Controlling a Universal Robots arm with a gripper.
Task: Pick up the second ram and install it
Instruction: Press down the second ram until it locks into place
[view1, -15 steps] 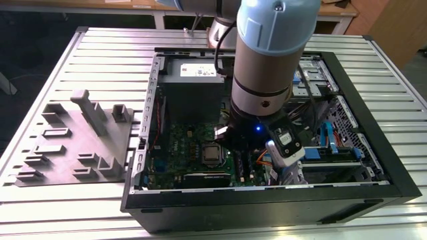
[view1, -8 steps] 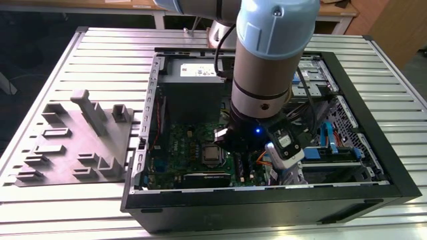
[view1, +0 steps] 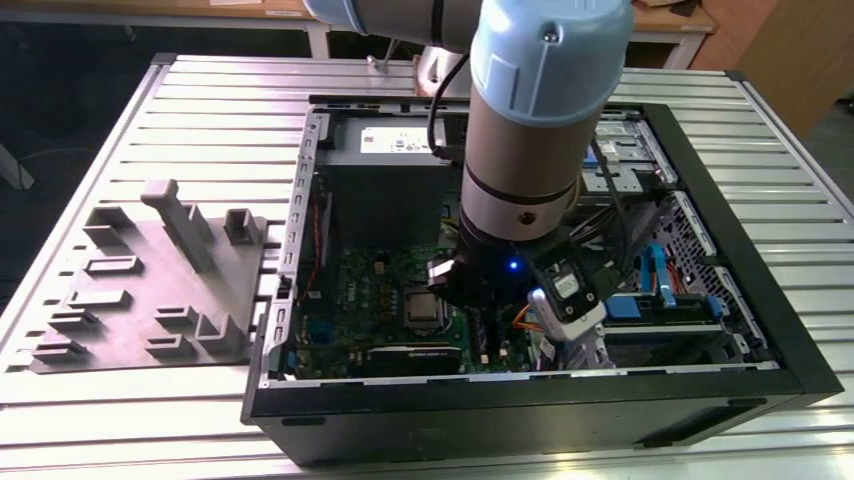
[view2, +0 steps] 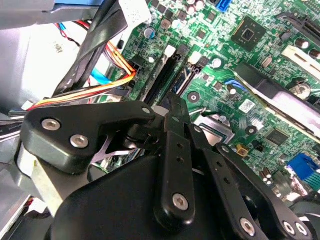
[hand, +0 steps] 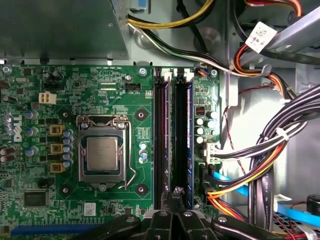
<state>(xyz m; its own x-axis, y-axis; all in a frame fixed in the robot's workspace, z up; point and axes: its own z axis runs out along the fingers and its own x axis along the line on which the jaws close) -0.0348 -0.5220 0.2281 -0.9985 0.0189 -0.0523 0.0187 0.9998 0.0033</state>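
Green circuit board fills the floor of the open computer case (view1: 763, 330), which lies on its side on a ribbed metal table (view1: 200, 100). A grey moulded fixture (view1: 147, 290) rests just beside the case on the exterior view's left. The robot arm (view1: 534, 130) reaches steeply down into the case and its wrist hangs low over the motherboard (hand: 75, 80), close to the square silver CPU (hand: 101, 152) in its metal clamp. In both wrist views the gripper (hand: 173, 192) has its black fingers (view2: 172, 130) drawn together to one narrow tip, with no gap showing between them. That tip stands at one end of four long memory slots lying side by side, from a black slot (hand: 161, 140) nearest the CPU to a blue-edged slot (hand: 183, 140) on the far side. The tip sits about over the seam between the middle two. The slots are seen straight from above as dark strips, so I cannot tell whether the second ram is seated in one of them or pinched edge-on under the closed tip. A bundle of yellow, orange, black and blue cables (hand: 270, 160) runs along the case beyond the blue-edged slot, and the grey power supply box (hand: 60, 30) sits past the far end of the board.
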